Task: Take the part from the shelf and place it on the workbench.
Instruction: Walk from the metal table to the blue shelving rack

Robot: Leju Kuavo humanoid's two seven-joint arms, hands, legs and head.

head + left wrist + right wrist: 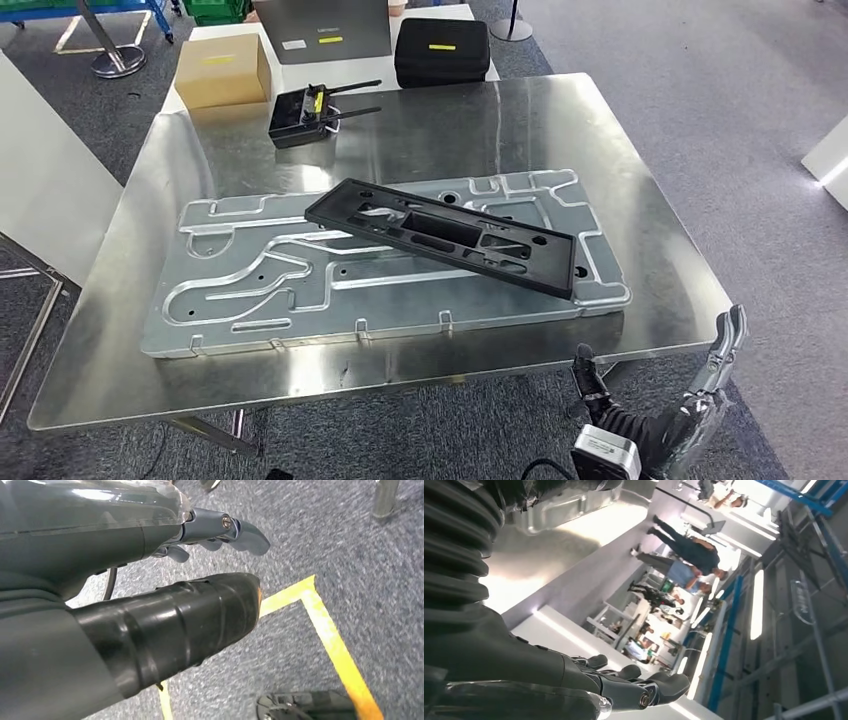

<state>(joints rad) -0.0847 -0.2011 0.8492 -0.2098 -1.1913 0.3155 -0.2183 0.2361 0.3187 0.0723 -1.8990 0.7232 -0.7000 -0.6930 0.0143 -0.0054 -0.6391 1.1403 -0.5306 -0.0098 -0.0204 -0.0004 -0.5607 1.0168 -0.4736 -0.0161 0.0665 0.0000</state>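
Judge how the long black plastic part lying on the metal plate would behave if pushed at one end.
The black part looks like thin, hollowed-out plastic, so probably light and slightly flexible. It lies askew on the ribbed metal plate, so a push at one end would likely pivot or slide it easily.

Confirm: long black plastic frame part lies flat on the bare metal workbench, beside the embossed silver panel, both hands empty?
Not quite. In the head view the long black plastic frame part lies on top of the embossed silver metal panel, not beside it on the bare metal workbench. Both hands hold nothing: left hand, right hand.
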